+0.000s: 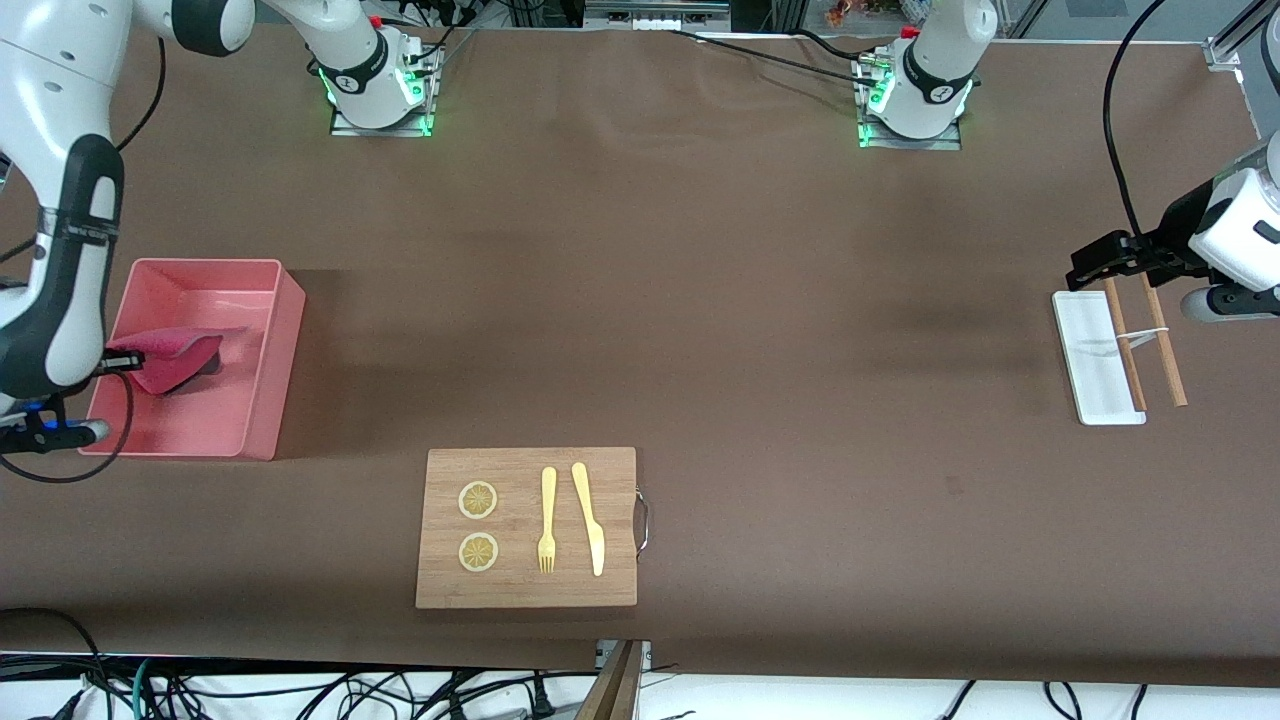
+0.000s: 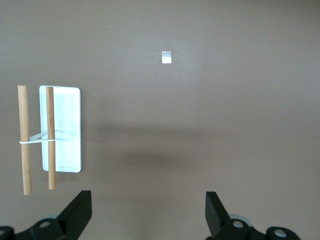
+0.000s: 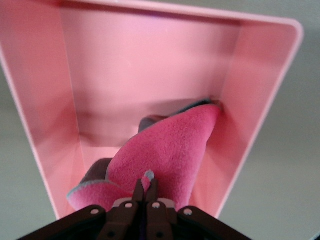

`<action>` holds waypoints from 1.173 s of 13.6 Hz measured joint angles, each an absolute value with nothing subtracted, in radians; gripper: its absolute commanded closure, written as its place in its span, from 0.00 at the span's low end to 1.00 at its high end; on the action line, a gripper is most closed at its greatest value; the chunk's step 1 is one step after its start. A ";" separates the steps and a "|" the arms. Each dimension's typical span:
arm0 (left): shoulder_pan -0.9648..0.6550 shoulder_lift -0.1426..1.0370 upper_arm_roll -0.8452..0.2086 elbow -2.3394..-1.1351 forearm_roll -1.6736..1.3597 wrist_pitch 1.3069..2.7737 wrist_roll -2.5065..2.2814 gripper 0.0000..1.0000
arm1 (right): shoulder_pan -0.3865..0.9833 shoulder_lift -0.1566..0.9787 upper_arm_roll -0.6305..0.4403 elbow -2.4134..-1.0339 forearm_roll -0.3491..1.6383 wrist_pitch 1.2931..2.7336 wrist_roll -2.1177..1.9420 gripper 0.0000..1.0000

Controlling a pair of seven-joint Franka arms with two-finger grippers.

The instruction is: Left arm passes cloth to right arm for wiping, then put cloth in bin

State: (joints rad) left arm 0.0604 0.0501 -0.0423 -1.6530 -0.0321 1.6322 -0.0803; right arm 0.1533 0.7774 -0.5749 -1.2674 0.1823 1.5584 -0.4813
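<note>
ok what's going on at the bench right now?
The right gripper has its fingers shut on a fold of the cloth and holds it over the inside of the pink bin, at the right arm's end of the table. The cloth has not been let go. The left gripper waits, open and empty, above the table beside the white tray and two wooden sticks. The board with cutlery lies untouched.
</note>
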 measured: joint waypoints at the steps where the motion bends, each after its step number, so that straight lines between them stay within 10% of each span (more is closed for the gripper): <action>1: 0.060 0.050 -0.042 -1.652 -0.032 1.633 -0.079 0.00 | 0.153 0.790 -0.575 -1.269 0.199 1.568 -0.481 0.00; 16: 0.058 0.074 -0.053 -1.563 -0.032 1.632 -0.075 0.00 | 0.251 0.579 -0.575 -1.132 0.223 1.399 -0.481 0.00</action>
State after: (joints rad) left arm 0.0577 0.0744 -0.0532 -1.5635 -0.0321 1.6317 -0.0750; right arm 0.2512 0.5791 -0.5749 -1.1320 0.2234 1.3989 -0.4811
